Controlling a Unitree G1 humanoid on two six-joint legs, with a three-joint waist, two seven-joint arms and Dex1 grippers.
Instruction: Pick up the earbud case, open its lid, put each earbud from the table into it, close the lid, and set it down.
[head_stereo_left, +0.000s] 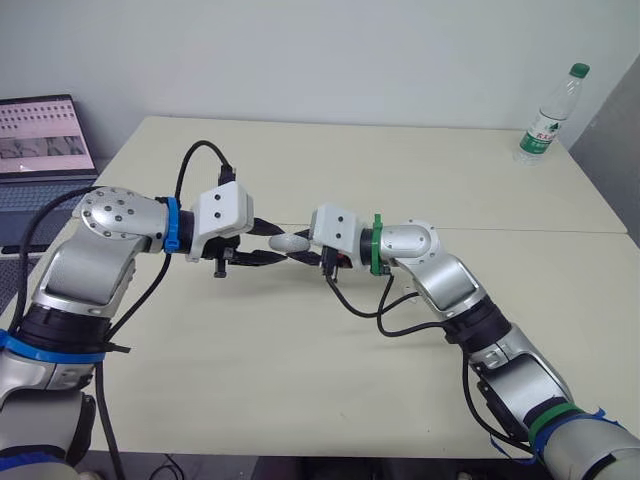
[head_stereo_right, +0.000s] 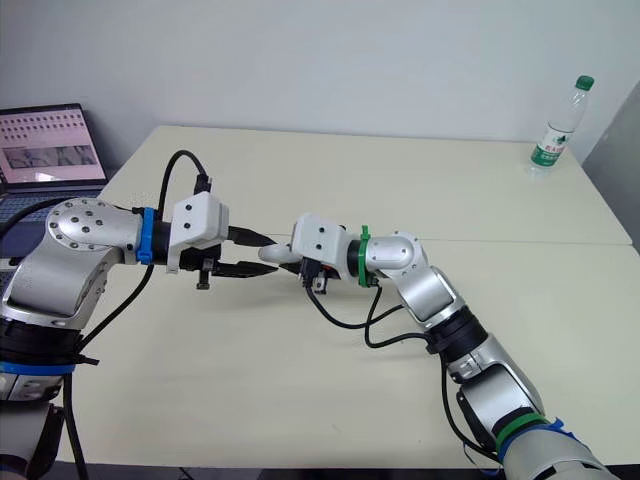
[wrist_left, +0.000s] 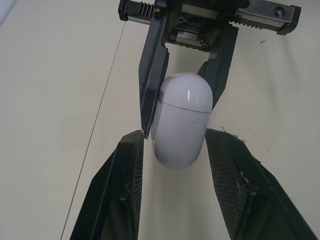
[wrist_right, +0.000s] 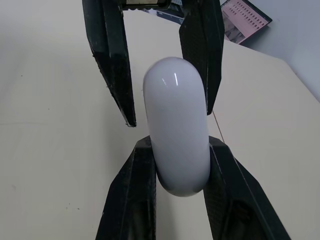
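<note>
Your earbud case (head_stereo_left: 288, 242) looks small, light, hard and glossy. I'd expect it to squirt out of an off-centre squeeze, so grip its broad sides and leave the lid seam free. It's held above the counter (head_stereo_left: 400, 160), pinched in the right pincer (wrist_right: 180, 150). The left pincer (wrist_left: 176, 137) stands wide, straddling the case's free end.

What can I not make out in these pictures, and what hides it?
Inside of the earbud case: its lid is shut, both wrist views.
Where the earbuds lie: the arms cover part of the table, eye views.
Whether the left gripper touches the case: too close to tell, left wrist view.
Label of the bottle: too small, eye views.
The laptop: cut off by the left edge, eye views.
</note>
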